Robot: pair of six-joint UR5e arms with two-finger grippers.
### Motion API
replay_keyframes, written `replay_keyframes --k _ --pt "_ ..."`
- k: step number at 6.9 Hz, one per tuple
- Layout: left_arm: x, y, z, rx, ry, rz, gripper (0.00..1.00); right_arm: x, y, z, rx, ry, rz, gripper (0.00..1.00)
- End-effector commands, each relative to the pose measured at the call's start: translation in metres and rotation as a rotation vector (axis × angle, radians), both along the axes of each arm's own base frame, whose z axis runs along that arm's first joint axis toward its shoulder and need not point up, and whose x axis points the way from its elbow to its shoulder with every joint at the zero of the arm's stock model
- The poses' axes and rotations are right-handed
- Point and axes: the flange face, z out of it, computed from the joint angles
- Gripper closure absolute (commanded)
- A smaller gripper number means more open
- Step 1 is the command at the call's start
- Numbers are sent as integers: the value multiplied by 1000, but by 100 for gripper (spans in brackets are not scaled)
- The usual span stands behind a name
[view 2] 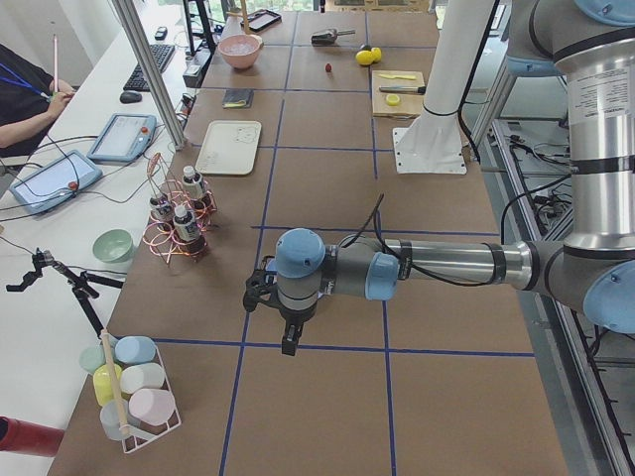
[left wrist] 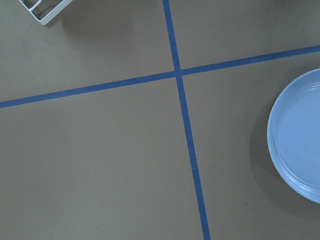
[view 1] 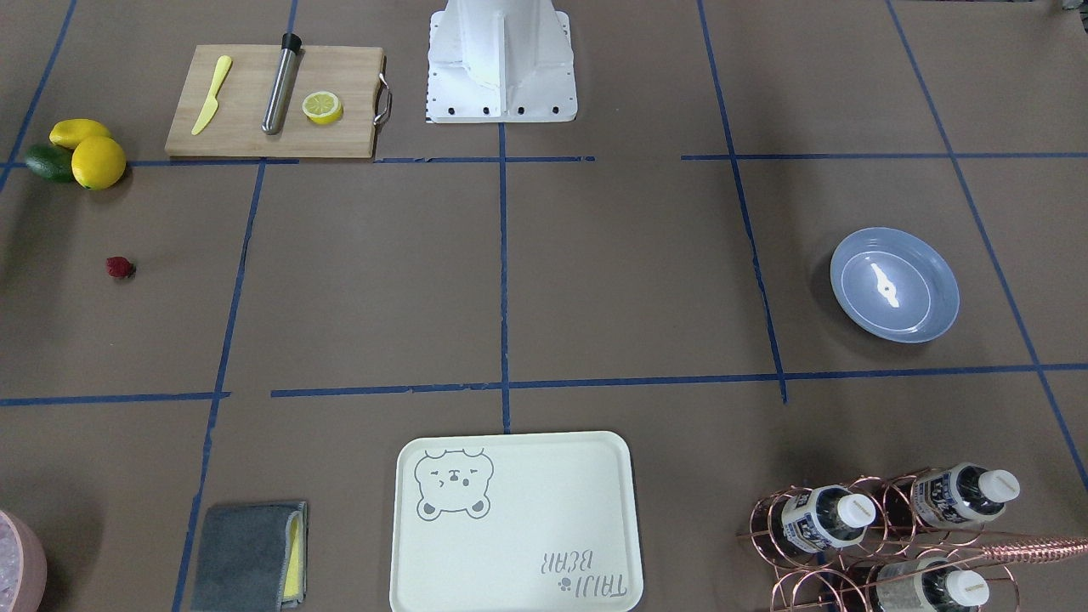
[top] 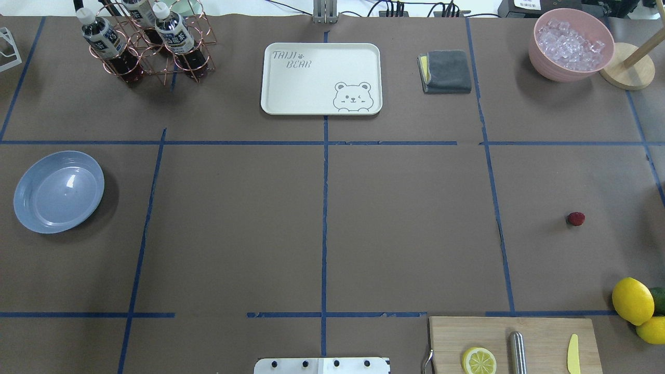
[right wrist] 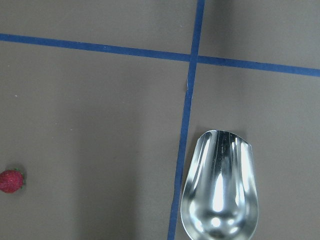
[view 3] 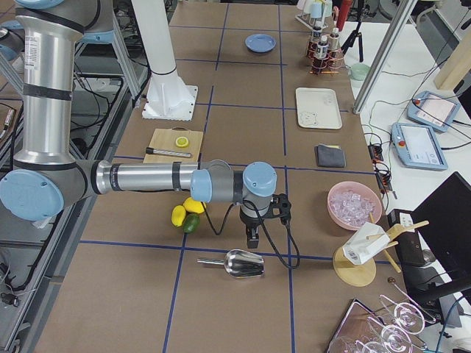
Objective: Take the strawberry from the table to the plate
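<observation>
While eyeing the tiny strawberry (view 1: 120, 267) on the table (view 1: 374, 280), expect soft, light flesh; pinch gently across its red middle; cannot tell spread of left gripper (view 2: 288, 343) or right gripper (view 3: 252, 240).

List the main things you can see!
strawberry: one, dark red, alone on the table, robot's right
plate: one, light blue, empty, robot's left
lemons: two, yellow, beside a green fruit
cutting board: one, wooden, holding lemon half, yellow knife, metal rod
tray: one, cream, far middle
cloth: one, grey, beside tray
bowl: one, pink, full of ice
bottles: three, in copper rack
scoop: one, silver, table's right end
left hand: one, dark, near plate
right hand: one, dark, near scoop
</observation>
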Motion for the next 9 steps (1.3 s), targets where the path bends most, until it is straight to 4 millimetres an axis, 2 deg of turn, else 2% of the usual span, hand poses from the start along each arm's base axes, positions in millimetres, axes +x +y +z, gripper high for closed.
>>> replay_keyframes --k 1,2,3,4,6,8,9 --pt "1 1 3 -7 0 3 0 0 0 -1 5 0 -4 0" --pt "1 2 4 -5 0 5 0 -1 -1 -2 5 -5 -3 0" --pt "1 2 -1 7 0 5 0 -2 -8 -12 22 -8 1 0" --pt "1 -1 -3 17 -8 7 0 -4 -19 -32 61 -12 1 0" --pt "5 -15 -33 87 0 16 0 -5 -50 -72 142 -15 5 0" --pt "5 -32 -51 275 2 8 0 -5 -51 -73 199 -19 6 0" --pt "5 -38 -64 444 1 4 0 -5 -50 -73 205 -19 5 0"
